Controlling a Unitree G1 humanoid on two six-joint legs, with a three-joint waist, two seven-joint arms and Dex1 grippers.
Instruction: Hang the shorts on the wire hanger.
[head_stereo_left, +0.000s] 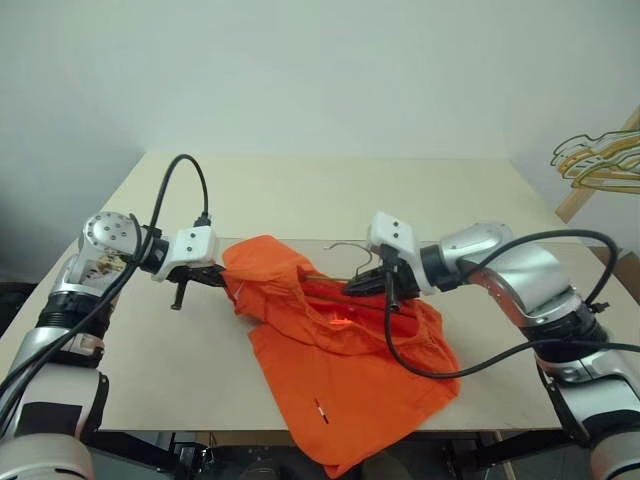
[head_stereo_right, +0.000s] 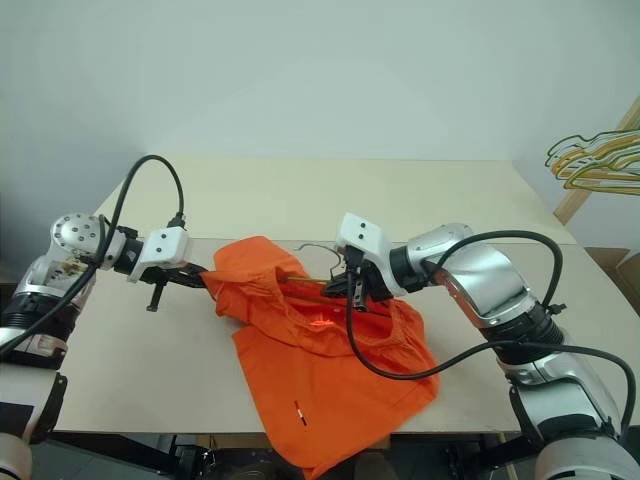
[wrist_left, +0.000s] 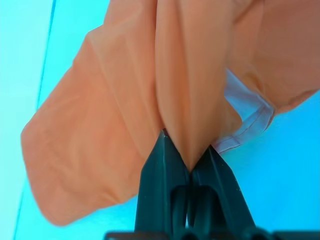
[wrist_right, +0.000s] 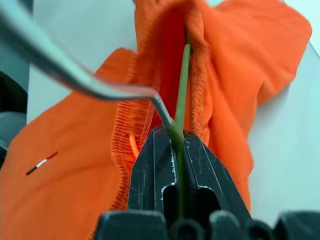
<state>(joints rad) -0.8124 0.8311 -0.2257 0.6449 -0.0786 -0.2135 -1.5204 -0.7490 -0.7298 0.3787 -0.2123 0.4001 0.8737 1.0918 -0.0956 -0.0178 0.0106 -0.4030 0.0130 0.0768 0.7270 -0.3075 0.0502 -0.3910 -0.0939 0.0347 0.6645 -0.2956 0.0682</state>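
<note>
Left claw is clamped on a fold of the orange shorts; right claw pinches the wire hanger, already inside the waistband just beyond it, above the counter. Next, probably spreading the waistband along the wire.

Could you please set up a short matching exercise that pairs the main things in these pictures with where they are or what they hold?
Things:
1. left gripper
2. right gripper
3. wire hanger
4. bunched hangers

States:
A. shut on a fold of the shorts
B. far right, off the table
C. shut on wire
D. running inside the waistband

Pairs: 1-A, 2-C, 3-D, 4-B
</note>
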